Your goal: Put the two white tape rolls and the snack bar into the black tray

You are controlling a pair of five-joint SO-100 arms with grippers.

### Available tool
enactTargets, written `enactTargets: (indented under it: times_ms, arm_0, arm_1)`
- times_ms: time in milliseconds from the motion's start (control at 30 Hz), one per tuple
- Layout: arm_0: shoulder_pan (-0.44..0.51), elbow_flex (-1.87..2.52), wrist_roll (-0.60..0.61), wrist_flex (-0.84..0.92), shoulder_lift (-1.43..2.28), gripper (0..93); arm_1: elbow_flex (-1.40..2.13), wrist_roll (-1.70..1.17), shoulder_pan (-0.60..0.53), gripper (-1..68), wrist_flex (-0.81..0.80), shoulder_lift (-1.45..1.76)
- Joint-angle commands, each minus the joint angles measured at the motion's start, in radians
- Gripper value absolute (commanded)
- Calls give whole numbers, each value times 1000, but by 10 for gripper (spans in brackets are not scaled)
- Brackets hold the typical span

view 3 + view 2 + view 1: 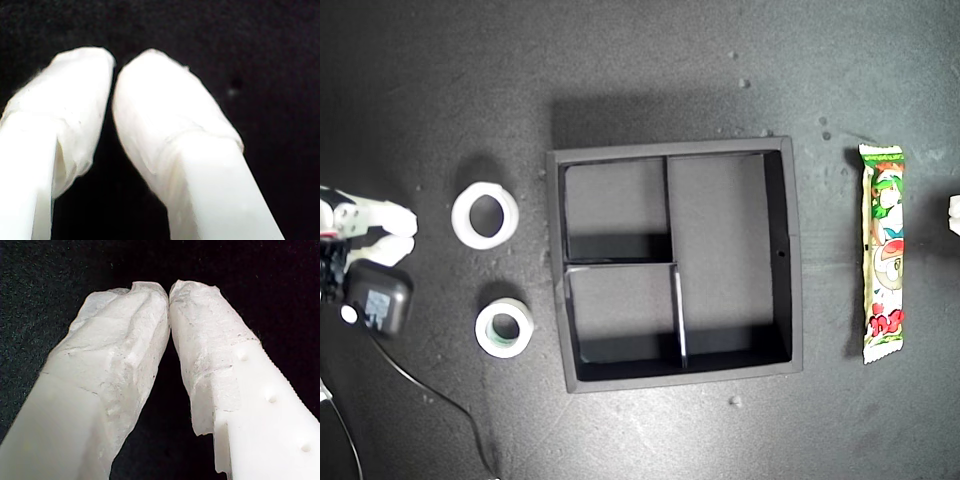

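The black tray (pixel 793 250) sits in the middle of the exterior view with all three compartments empty. On the dark mat to the tray's left in that view lie the two white tape rolls: the wider, flatter one (pixel 485 240) farther up, and the smaller one with a greenish core (pixel 484 330) below it. The snack bar (pixel 883 255) lies lengthwise on the mat to the tray's right. My first gripper (pixel 169 290) is shut on nothing, its white padded tips touching over bare mat. My second gripper (pixel 114 62) is likewise shut and empty. The wrist views do not show which arm is which.
An arm's white parts (pixel 365 220) and black motor block (pixel 378 297) sit at the exterior view's left edge, close to the tape rolls. A thin black cable (pixel 430 395) trails from there toward the bottom. A small white part (pixel 954 214) shows at the right edge.
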Motion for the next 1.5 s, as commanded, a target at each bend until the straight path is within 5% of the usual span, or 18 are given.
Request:
enactTargets:
  times_ms: [0, 300, 500, 633, 1067, 1233, 1467]
  arm_0:
    - [6, 63, -5, 34, 52, 0]
    - [23, 63, -21, 34, 52, 0]
    - [147, 63, -261, 14, 49, 0]
    - [245, 63, -204, -166, 49, 0]
    - [255, 63, 132, -681, 49, 1]
    - [212, 43, 150, -678, 49, 44]
    - [112, -193, 190, -419, -60, 98]
  arm_1:
    - [8, -38, 5, -2, 2, 2]
    - [8, -41, 9, -3, 2, 0]
    - [8, -71, 63, -4, -37, 3]
    - [8, -176, 115, -4, -199, -5]
    - [8, -348, 241, -4, -719, 2]
    - [-3, -476, 229, -4, -957, 2]
    - [-282, -595, 195, -4, -795, -35]
